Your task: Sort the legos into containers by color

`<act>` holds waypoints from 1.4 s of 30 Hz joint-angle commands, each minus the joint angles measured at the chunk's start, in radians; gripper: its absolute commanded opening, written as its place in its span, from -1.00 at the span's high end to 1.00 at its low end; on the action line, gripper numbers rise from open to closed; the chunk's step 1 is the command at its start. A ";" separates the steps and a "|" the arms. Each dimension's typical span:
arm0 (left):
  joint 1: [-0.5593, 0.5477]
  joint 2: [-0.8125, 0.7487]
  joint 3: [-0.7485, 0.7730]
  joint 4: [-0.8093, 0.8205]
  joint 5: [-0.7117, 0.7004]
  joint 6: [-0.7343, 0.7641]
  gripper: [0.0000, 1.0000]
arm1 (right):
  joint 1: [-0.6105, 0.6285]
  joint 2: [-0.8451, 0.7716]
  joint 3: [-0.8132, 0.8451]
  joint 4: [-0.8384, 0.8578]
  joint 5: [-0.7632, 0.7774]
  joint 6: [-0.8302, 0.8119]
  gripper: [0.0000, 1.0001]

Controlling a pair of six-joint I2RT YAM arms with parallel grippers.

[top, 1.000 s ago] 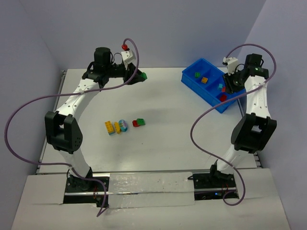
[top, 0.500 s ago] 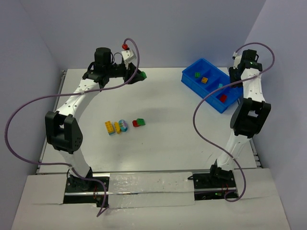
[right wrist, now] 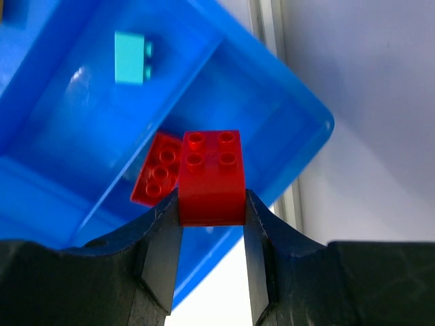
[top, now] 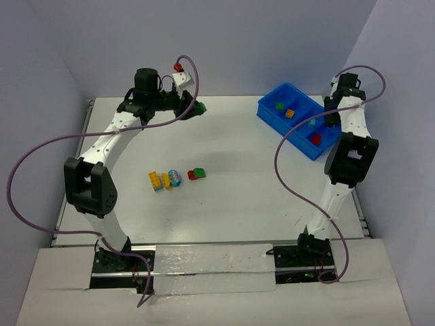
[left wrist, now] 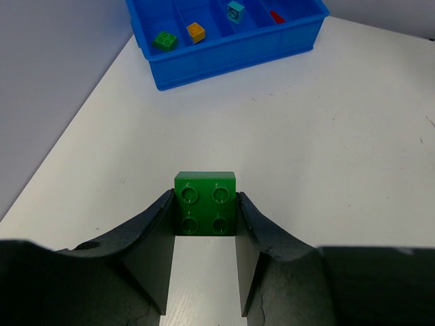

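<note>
Arm [top: 353,136] shifted; right fingers [right wrist: 257,244] clamp red brick [right wrist: 211,183], left fingers [left wrist: 158,244] still clamp green brick [left wrist: 205,204].

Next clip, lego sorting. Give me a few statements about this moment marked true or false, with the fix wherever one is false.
1. The left claw is shut on a green brick. True.
2. The right claw is empty. False: it grips a red brick.
3. A second red brick lies in the blue bin. True.
4. The bin holds a yellow brick. False: inside are a binned green brick, an orange brick, a light blue brick and the second red brick. The yellow brick lies on the table.
</note>
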 commanded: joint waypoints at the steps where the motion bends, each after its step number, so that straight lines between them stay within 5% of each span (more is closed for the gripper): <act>1: -0.008 -0.016 0.043 -0.043 -0.020 0.022 0.97 | -0.004 0.027 0.067 0.038 0.027 0.029 0.38; 7: -0.008 -0.006 0.047 -0.054 -0.026 0.019 0.97 | -0.004 0.056 0.084 0.044 0.039 0.037 0.20; 9: -0.008 -0.006 0.050 -0.054 -0.028 0.018 0.97 | -0.004 0.063 0.092 0.044 0.039 0.037 -0.22; 14: -0.008 0.003 0.052 -0.045 -0.028 0.006 0.95 | -0.002 0.055 0.101 0.024 0.007 0.037 -0.71; 19: -0.008 -0.004 0.027 -0.035 0.049 0.018 0.93 | 0.002 -0.024 0.091 0.008 -0.087 0.022 -0.77; 25: -0.010 -0.072 -0.083 0.093 0.146 -0.008 0.92 | 0.028 -0.211 0.042 0.037 -0.549 0.050 -0.79; 30: -0.036 -0.134 -0.205 0.199 0.086 0.071 0.92 | 0.171 -0.289 0.019 0.076 -0.783 0.187 -0.80; 42: -0.142 -0.246 -0.338 0.248 -0.048 0.313 0.90 | 0.464 -0.264 -0.059 0.250 -1.063 0.490 -0.74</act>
